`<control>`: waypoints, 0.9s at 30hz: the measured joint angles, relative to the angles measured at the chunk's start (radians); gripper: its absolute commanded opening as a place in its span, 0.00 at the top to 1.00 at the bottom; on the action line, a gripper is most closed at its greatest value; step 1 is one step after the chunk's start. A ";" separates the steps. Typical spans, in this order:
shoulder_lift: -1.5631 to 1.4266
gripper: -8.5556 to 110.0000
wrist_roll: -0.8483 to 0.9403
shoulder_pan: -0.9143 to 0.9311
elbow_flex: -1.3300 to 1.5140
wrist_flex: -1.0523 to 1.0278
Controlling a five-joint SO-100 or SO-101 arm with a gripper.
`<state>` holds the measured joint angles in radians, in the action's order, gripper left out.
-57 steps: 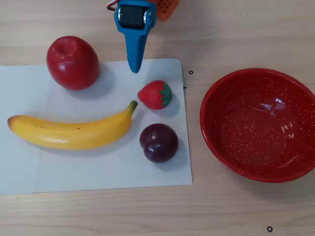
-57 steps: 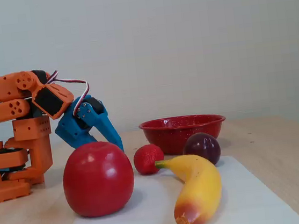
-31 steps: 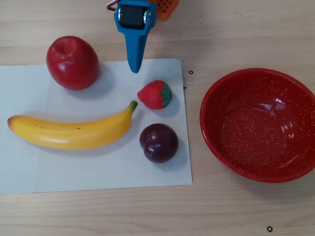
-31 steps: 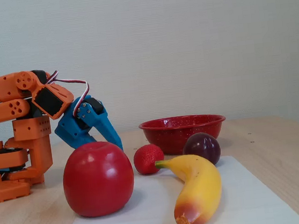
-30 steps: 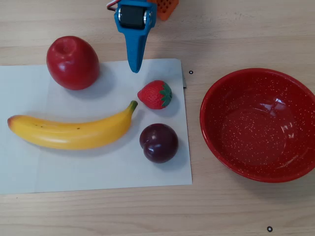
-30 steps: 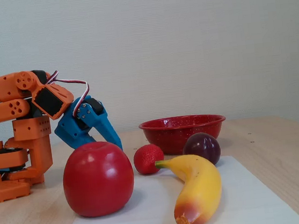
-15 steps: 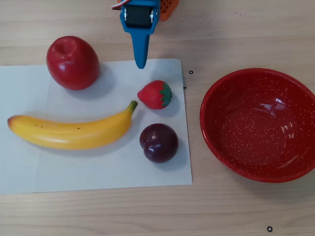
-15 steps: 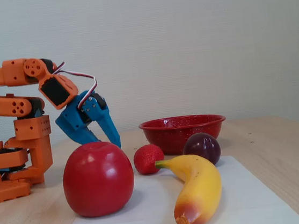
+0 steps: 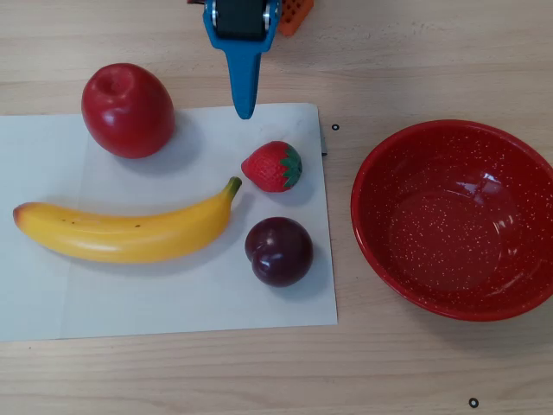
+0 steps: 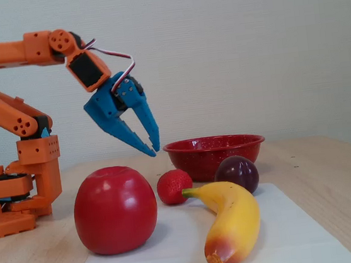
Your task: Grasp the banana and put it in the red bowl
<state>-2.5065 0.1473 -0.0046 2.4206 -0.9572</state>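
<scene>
The yellow banana (image 9: 121, 238) lies on a white sheet, orange-red end to the left and stem toward the strawberry in the overhead view. In the fixed view (image 10: 236, 220) its blunt end points at the camera. The red bowl (image 9: 359, 203) stands empty on the wood to the right of the sheet, and at the back in the fixed view (image 10: 210, 156). My blue gripper (image 9: 245, 112) hangs in the air above the sheet's far edge, fingertips together and empty (image 10: 155, 151), only a little higher than the strawberry.
A red apple (image 9: 128, 110) (image 10: 114, 209), a strawberry (image 9: 272, 166) (image 10: 173, 186) and a dark plum (image 9: 279, 251) (image 10: 237, 172) share the white sheet (image 9: 173, 294). The plum and strawberry sit by the banana's stem end. The orange arm base (image 10: 17, 187) stands at the left.
</scene>
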 measured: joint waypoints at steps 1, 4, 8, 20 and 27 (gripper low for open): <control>0.041 0.92 0.000 -0.002 -0.032 -0.014; 0.160 0.92 -0.003 -0.021 -0.137 -0.064; 0.281 0.92 -0.018 -0.064 -0.284 -0.124; 0.589 0.92 -0.086 -0.106 -0.742 -0.348; 0.704 0.92 -0.161 -0.147 -0.968 -0.480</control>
<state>-1.8024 -0.0138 -0.1519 1.4527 -1.4373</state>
